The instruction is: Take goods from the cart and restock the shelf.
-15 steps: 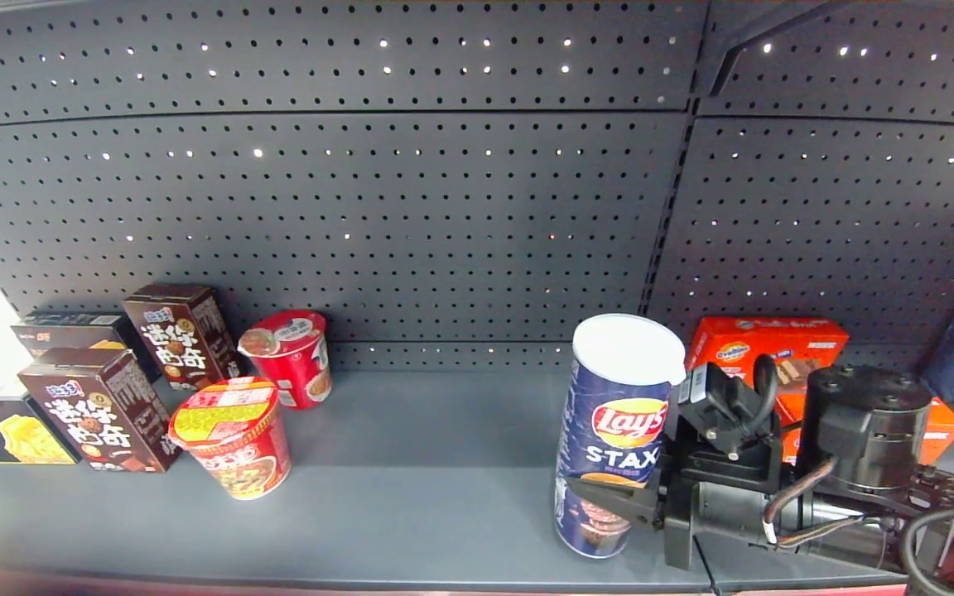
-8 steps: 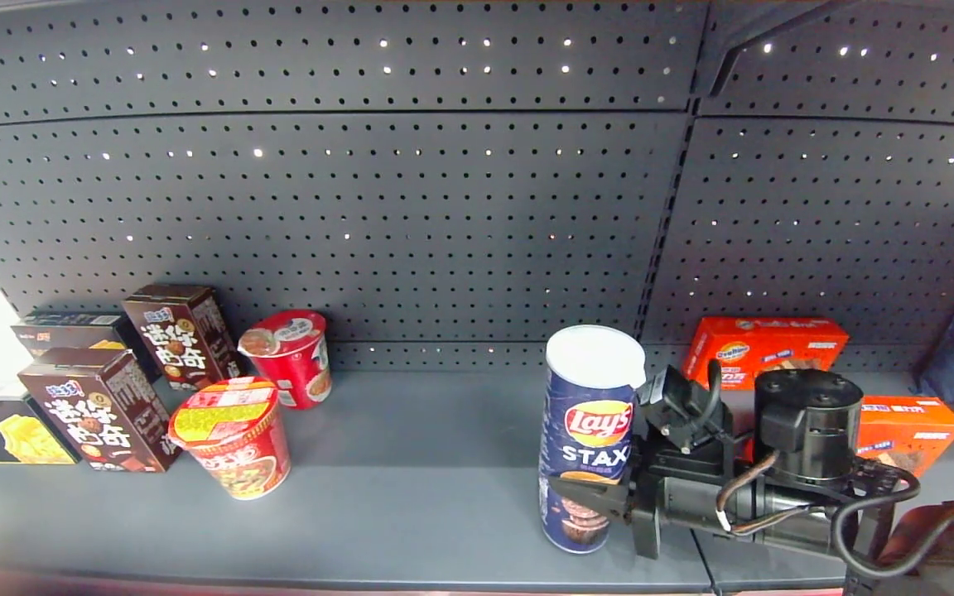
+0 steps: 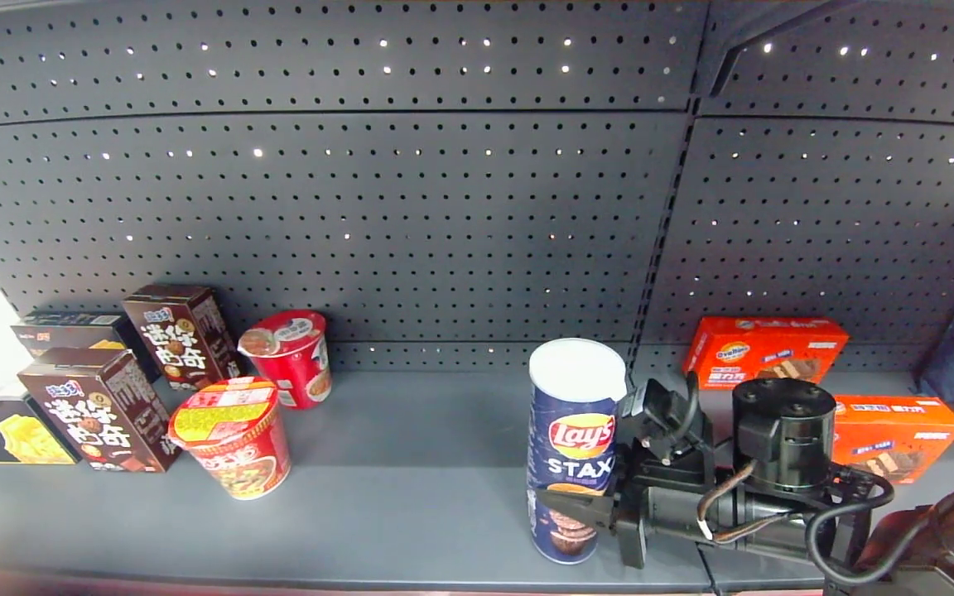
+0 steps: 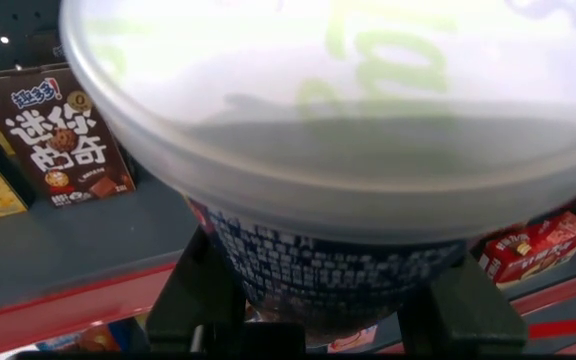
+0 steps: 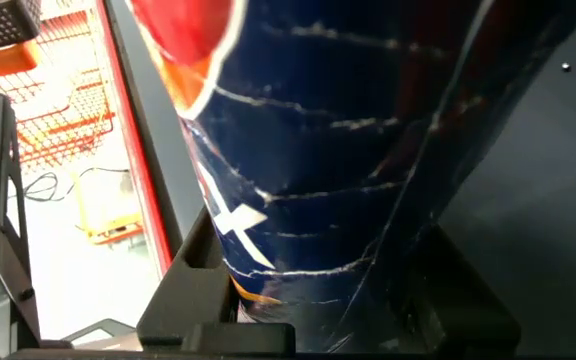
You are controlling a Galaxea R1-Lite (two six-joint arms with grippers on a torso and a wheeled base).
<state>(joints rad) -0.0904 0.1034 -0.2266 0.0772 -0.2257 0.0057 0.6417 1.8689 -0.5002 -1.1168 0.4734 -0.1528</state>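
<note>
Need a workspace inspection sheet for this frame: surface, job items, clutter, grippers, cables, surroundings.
Surface: dark grey metal shelf with a red front edge.
Job's things: blue cylindrical chip can with white lid, upright near the shelf's front; dark blue tub with translucent lid.
Clutter: brown cardboard boxes and two red noodle cups at left; two orange boxes at right.
Grippers: right gripper shut on the can; left gripper shut on the tub.
Cables: black cable loop at the right wrist.
Surroundings: perforated dark back panel.

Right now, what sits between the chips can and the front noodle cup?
Nothing; in the head view the shelf is bare between the chips can and the front noodle cup.
</note>
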